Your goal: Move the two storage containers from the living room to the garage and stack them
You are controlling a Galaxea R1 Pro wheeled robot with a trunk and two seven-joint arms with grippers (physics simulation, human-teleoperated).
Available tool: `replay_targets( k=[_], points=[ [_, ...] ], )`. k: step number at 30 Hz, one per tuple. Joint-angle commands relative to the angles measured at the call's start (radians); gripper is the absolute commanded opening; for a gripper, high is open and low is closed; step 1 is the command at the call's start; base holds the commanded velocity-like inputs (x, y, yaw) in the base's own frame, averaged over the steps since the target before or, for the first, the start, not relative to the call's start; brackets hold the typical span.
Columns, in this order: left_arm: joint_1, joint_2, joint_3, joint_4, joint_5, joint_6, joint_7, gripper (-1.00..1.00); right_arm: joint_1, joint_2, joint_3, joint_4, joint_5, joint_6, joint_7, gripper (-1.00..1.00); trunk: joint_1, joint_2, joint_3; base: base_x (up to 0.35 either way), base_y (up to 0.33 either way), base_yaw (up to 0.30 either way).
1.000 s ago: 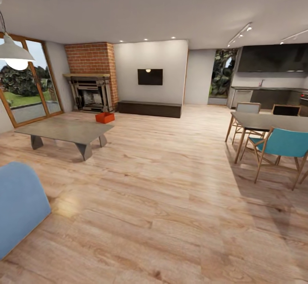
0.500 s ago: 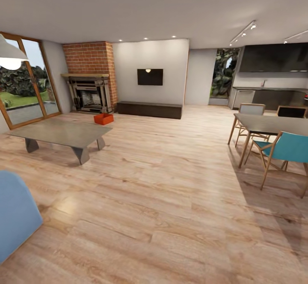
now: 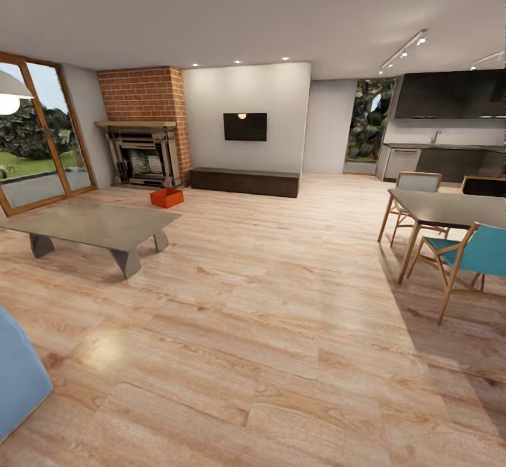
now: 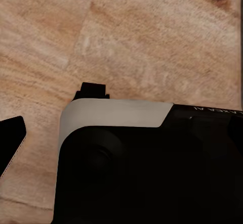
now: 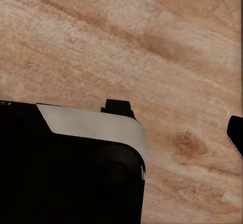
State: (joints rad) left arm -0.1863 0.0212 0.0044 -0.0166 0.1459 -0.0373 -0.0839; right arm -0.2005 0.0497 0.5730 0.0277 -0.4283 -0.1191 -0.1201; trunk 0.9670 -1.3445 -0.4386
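You face living room: light wood-plank floor [image 3: 281, 326], brick fireplace [image 3: 144, 126] at 11 o'clock, TV [image 3: 245, 126] and low cabinet [image 3: 244, 181] at 12, dining table [image 3: 450, 208] at 2. Orange bin [image 3: 166, 197] sits on planks before fireplace, beyond grey coffee table [image 3: 91, 224]. Wrist views: planks under robot body; jaw state cannot tell. Writing unreadable.

sofa [image 3: 17, 375] cut off, turquoise chair [image 3: 467, 256] cropped
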Motion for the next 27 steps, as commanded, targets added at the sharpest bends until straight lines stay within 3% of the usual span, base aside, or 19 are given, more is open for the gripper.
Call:
replay_targets(
  k=[1, 9, 27],
  points=[
    [-0.001, 0.000, 0.000, 0.001, 0.009, -0.003, -0.005, 1.00, -0.001, 0.001, 0.008, 0.003, -0.009, -0.005, -0.001, 1.00, 0.001, 0.000, -0.001, 0.319, 0.000, -0.144],
    [-0.001, 0.000, 0.000, 0.001, 0.009, -0.003, -0.005, 1.00, -0.001, 0.001, 0.008, 0.003, -0.007, -0.005, -0.001, 1.00, 0.001, 0.000, -0.001, 0.319, 0.000, -0.176],
    [-0.001, 0.000, 0.000, 0.001, 0.009, -0.003, -0.005, 1.00, -0.001, 0.001, 0.008, 0.003, -0.009, -0.003, -0.001, 1.00, 0.001, 0.000, -0.001, 0.319, 0.000, -0.008]
  ],
)
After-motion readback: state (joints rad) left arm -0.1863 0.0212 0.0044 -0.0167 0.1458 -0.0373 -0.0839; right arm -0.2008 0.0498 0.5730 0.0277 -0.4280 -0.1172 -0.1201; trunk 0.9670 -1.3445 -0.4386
